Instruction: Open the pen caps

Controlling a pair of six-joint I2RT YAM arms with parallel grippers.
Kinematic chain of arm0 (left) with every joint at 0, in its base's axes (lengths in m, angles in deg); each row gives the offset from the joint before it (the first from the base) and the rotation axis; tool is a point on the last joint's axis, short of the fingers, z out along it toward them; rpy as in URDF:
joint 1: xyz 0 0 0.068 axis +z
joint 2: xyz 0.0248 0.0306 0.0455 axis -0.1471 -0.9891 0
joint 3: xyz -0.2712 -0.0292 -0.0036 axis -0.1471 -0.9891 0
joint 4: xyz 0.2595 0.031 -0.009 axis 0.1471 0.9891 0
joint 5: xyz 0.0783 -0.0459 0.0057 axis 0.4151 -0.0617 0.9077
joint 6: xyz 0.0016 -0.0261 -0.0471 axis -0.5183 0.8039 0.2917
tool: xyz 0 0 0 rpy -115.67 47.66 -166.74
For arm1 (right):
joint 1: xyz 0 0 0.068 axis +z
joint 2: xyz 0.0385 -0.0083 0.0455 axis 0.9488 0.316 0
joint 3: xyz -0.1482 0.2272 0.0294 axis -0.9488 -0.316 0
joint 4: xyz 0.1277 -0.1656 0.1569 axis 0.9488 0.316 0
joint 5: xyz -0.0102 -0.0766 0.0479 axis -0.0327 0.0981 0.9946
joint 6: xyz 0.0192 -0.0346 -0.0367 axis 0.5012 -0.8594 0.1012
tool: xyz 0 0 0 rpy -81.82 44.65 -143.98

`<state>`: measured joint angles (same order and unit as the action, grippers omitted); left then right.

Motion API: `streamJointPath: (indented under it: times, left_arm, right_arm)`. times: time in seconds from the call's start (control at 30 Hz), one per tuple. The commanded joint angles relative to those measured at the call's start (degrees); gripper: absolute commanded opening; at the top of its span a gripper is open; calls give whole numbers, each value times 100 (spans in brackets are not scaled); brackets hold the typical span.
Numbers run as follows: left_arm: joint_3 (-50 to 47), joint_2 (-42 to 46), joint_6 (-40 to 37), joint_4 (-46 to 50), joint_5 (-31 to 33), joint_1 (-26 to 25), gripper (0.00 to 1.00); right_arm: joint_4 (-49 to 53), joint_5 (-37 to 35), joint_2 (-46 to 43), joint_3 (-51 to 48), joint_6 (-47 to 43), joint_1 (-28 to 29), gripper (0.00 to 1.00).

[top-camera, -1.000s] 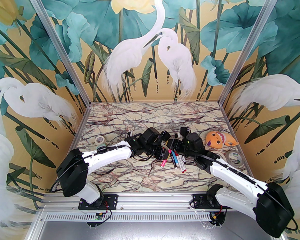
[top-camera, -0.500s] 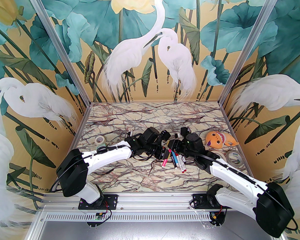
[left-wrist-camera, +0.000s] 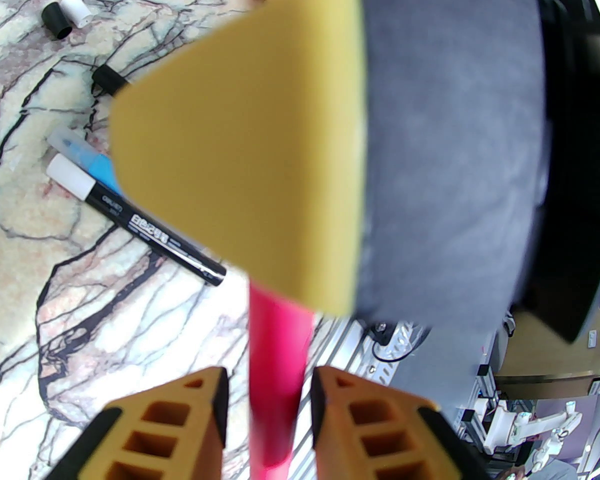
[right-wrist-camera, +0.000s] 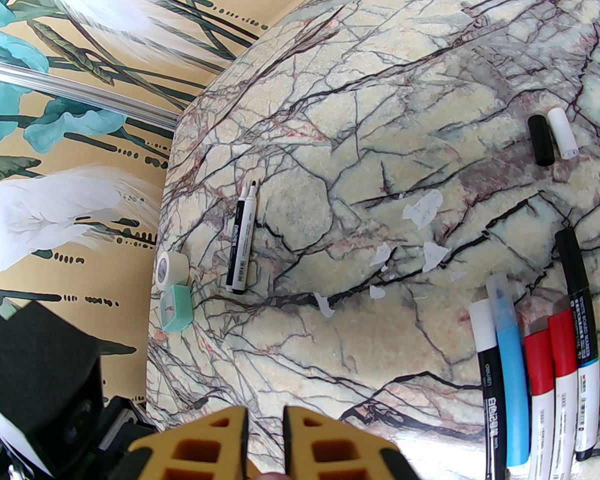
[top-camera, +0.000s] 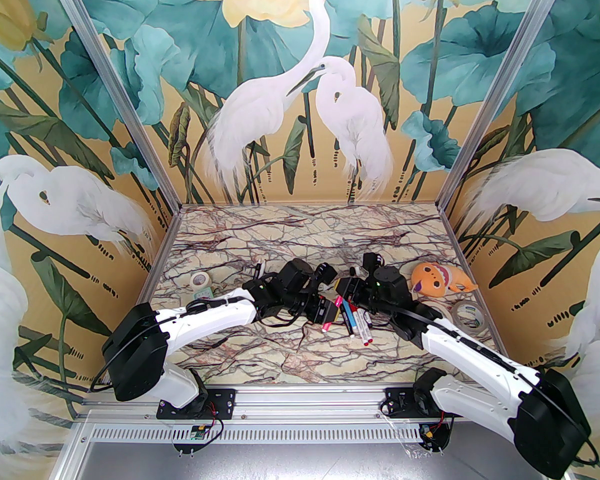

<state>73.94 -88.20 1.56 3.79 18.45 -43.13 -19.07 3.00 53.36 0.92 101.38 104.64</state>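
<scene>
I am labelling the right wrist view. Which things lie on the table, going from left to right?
Tape roll, uncapped marker, white-capped black pen, blue pen, left red-capped pen, right red-capped pen, black-capped pen.

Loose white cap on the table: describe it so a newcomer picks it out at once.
On the marble table, beyond the row of pens, two short caps lie loose side by side. The white cap is the pale one of the pair; the black cap beside it is dark.

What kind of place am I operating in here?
Probably a staged robot-lab booth: a marble-print tabletop boxed in by heron-mural panels on aluminium framing, with what looks like another robot arm beyond it.
</scene>
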Motion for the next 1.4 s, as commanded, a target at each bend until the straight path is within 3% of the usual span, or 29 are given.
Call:
streamJointPath:
  times: [0.0, 0.17, 0.43, 0.57, 0.9, 1.3, 1.37]
  left_arm:
    - [-39, 70, 102, -303, -251, 37, 35]
    - [-56, 1, 119, -374, -299, 38, 35]
    - [-40, -34, 91, -296, -212, 38, 19]
    - [-12, -10, 10, -200, -142, 39, 16]
    - [57, -7, -84, -94, -80, 35, 14]
    - [27, 8, -91, -88, -80, 35, 12]
    - [-33, 38, -37, -202, -107, 35, 19]
  right_arm:
    - [-168, -10, -97, 116, 142, 23, 15]
    - [-210, 0, -141, 84, 179, 18, 15]
    - [-195, 0, -165, 75, 179, 21, 16]
    - [-182, 52, -154, 74, 158, 17, 19]
    - [144, 332, -92, 207, -78, 24, 27]
    - [206, 242, -62, 266, -144, 20, 15]
    - [162, 211, -71, 286, -113, 20, 14]
